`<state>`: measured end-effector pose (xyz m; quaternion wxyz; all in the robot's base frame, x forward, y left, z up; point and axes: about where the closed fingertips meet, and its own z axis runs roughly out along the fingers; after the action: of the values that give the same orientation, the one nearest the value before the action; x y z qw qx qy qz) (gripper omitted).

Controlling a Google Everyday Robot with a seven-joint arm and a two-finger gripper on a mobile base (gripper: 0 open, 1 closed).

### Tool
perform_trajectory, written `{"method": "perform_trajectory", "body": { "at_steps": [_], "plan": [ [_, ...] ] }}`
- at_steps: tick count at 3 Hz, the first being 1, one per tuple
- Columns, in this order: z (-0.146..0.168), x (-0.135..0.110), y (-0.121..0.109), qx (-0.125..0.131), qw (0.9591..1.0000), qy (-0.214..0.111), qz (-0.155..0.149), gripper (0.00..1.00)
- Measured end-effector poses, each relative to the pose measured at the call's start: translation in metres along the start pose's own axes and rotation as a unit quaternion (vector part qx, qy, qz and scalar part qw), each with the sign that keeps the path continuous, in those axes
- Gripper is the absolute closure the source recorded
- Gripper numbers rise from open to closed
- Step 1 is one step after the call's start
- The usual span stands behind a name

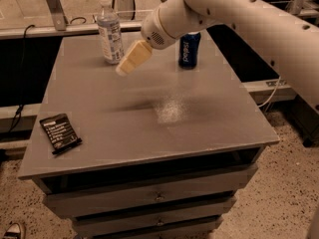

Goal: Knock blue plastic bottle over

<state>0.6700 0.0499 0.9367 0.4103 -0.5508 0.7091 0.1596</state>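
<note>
A: From the one camera view, where do we place the blue plastic bottle (109, 31)?

B: We see it standing upright near the far left corner of the grey table (209, 128), white cap on top and pale label around its middle (the clear body lets the table edge show through).

A: And the gripper (130, 59)?

B: We find it just to the right of the bottle and a little nearer to us. It is a cream-coloured wedge slanting down and to the left, its tip low beside the bottle's base. We cannot tell whether it touches the bottle, but it is spread wide.

A: What carries it?

B: The white arm (239, 14), which we follow from the upper right of the view down across the back of the table.

A: What else do we note on the top?

B: A dark blue soda can (189, 50) stands upright at the far right, partly behind the arm and well apart from the bottle. A black packet (60, 133) lies flat by the near left edge, and a pale patch (169, 111) marks the middle of the surface.

A: Below the top?

B: We see drawers (159, 198) with small knobs, a speckled floor (279, 193), and the toe of a shoe (12, 230) at the bottom left corner.
</note>
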Motion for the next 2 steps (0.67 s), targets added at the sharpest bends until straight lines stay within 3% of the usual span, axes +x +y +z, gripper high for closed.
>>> {"method": "perform_trajectory", "body": {
  "at_steps": [2],
  "plan": [
    [0.053,-0.010,-0.030,0.040,0.9983,-0.036,0.021,0.00]
  ]
}}
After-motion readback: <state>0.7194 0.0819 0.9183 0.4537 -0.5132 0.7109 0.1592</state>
